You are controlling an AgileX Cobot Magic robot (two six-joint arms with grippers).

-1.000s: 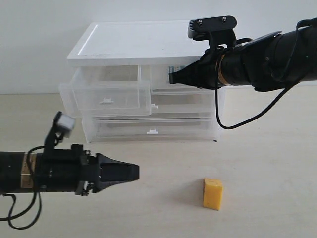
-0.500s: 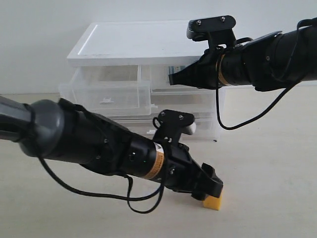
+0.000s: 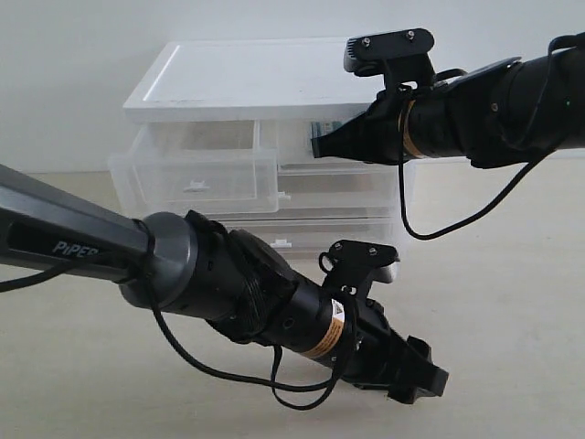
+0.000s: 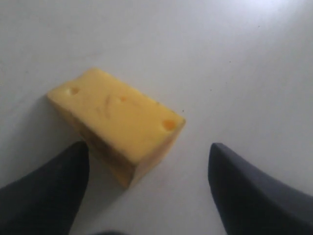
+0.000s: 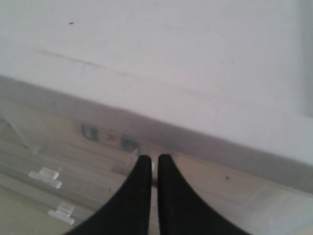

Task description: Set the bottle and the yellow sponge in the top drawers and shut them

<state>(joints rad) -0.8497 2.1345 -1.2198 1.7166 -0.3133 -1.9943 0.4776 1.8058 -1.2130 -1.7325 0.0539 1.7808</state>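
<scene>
The yellow sponge (image 4: 117, 125) lies on the table, hidden in the exterior view behind my left gripper (image 3: 422, 382). In the left wrist view my left gripper (image 4: 147, 145) is open, its fingers (image 4: 49, 191) standing on either side of the sponge's near end without touching it. The left top drawer (image 3: 206, 169) is pulled out and looks empty. The bottle's teal label (image 3: 326, 128) (image 5: 108, 137) shows through the right top drawer (image 3: 297, 137), which sits pushed in. My right gripper (image 3: 316, 144) (image 5: 154, 157) is shut, with its tips against that drawer's front.
The cabinet has a white top (image 3: 247, 78) and two full-width drawers (image 3: 356, 192) (image 3: 311, 240), both shut. My left arm (image 3: 228, 283) stretches across the table in front of the cabinet. The right arm's cable (image 3: 430, 229) hangs beside the cabinet's right side.
My left arm has swung from the front left across the table to the sponge and now covers it in the exterior view. The right arm has stayed at the right top drawer.
</scene>
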